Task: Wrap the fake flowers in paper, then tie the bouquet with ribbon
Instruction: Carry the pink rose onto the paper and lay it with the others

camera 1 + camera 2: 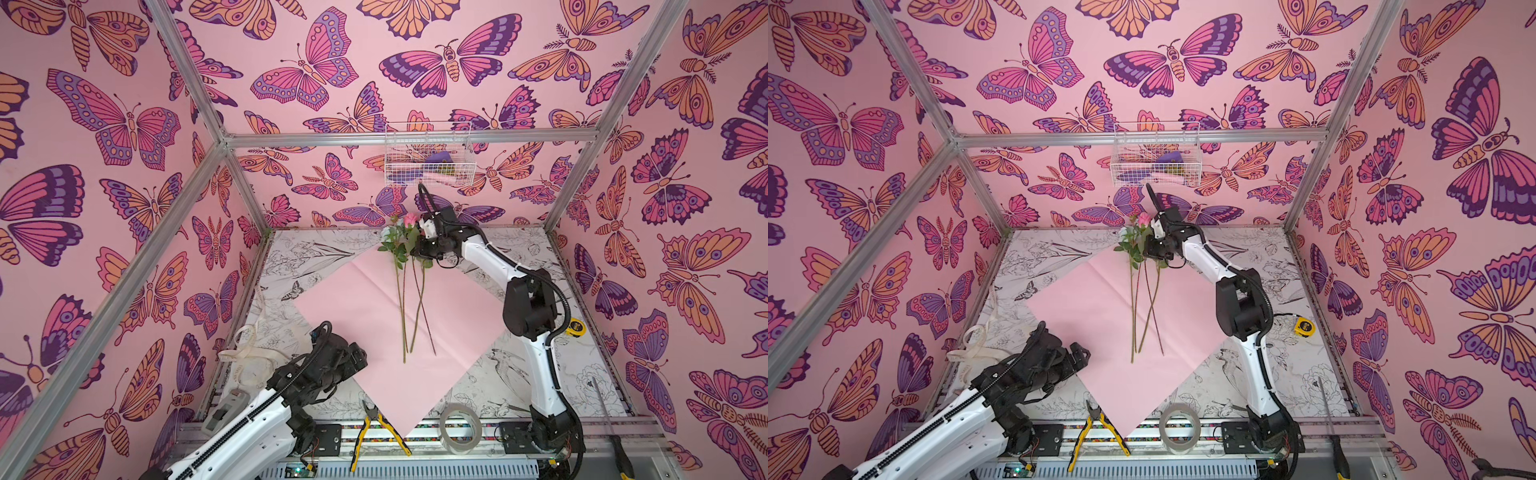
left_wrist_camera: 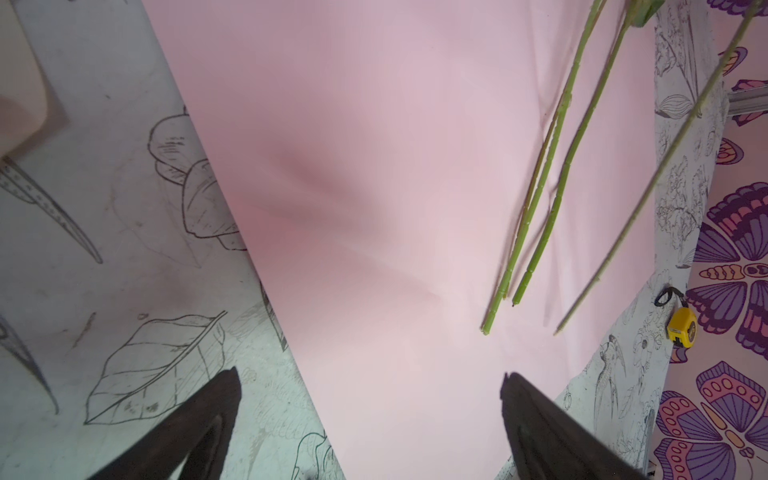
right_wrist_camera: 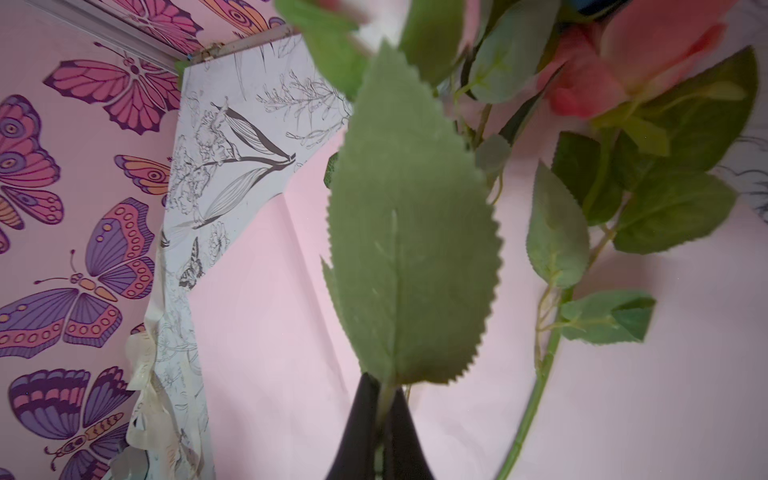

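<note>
Arranging is judged under way: the fake flowers point(image 1: 399, 245) are laid on the pink paper point(image 1: 353, 316), clamped at a leaf point(image 3: 411, 232) by the right fingers point(image 3: 361, 428), the left fingers point(image 2: 540, 424) held apart. Wrapping is needed next.

two arms — white shells, black joints
left arm point(image 1: 249, 432) and right arm point(image 1: 540, 374): white links, bulky black joint housings, ribbed black cable conduit running alongside — dark tapered fingers point(image 2: 536, 432).
</note>
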